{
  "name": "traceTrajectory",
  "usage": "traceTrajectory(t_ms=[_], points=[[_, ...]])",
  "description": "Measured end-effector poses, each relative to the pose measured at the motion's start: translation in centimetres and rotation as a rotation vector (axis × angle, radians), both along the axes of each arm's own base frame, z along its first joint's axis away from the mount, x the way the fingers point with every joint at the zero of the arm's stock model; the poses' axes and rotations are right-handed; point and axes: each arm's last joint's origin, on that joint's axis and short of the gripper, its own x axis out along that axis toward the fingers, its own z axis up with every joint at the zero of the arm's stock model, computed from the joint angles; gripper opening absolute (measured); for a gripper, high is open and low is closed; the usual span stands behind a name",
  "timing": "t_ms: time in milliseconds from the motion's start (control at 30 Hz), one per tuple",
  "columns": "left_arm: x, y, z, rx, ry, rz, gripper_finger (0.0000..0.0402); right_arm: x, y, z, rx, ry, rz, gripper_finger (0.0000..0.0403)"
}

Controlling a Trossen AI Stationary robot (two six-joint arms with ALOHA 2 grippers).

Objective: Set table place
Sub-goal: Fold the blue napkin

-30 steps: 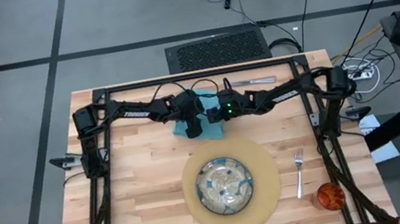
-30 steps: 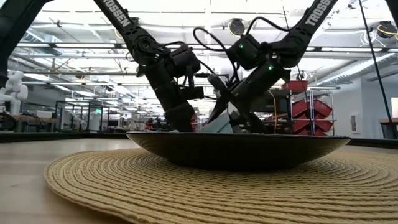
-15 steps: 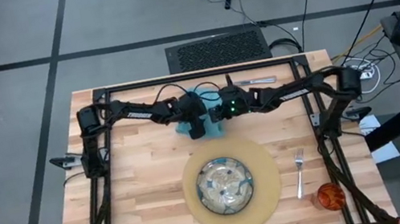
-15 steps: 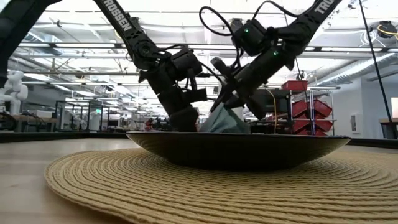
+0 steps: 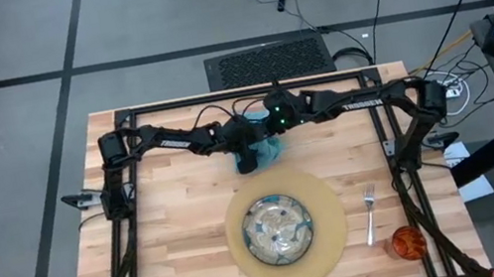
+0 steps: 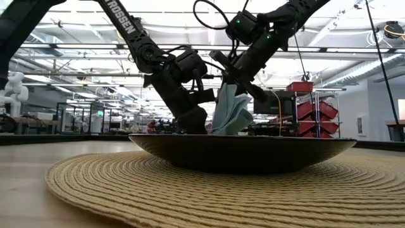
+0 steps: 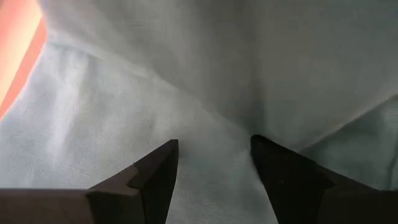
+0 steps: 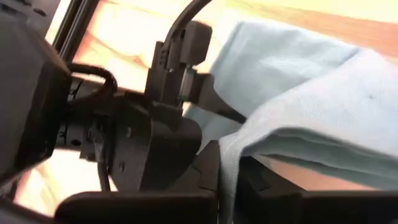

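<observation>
napkin (image 6: pixel 231 114): teal, at 12 o'clock of the plate (image 5: pixel 278 229), one edge lifted, rest hanging to the table (image 5: pixel 174 241) | right gripper (image 6: pixel 233 84): pinched closed on the napkin's top edge | left gripper (image 7: pixel 214 168): fingers spread, pressing down on the cloth | placemat (image 5: pixel 330 245) under plate; fork (image 5: pixel 370 212) at 3 o'clock, cup (image 5: pixel 406 243) at 4 o'clock
</observation>
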Motion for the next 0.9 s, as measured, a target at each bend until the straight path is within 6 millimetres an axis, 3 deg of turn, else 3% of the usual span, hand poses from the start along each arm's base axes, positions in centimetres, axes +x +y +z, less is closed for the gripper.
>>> traceTrajectory(t_ms=[100,300,567,900], points=[[0.1,-0.1,0.0,-0.004,-0.008,-0.005,0.0203,0.1,0.1,-0.4,0.043,0.019,0.032,0.0],[0.2,-0.2,0.0,-0.003,-0.017,-0.009,0.0203,0.1,0.5,-3.3,0.129,0.165,0.059,0.0005],[0.2,-0.1,0.1,-0.018,-0.029,0.007,0.0203,1.3,1.2,-3.6,0.108,0.111,0.098,0.0006],[-0.1,-0.4,1.7,-0.031,-0.057,0.021,0.0203,1.8,1.5,-5.0,0.101,0.142,0.118,0.0006]])
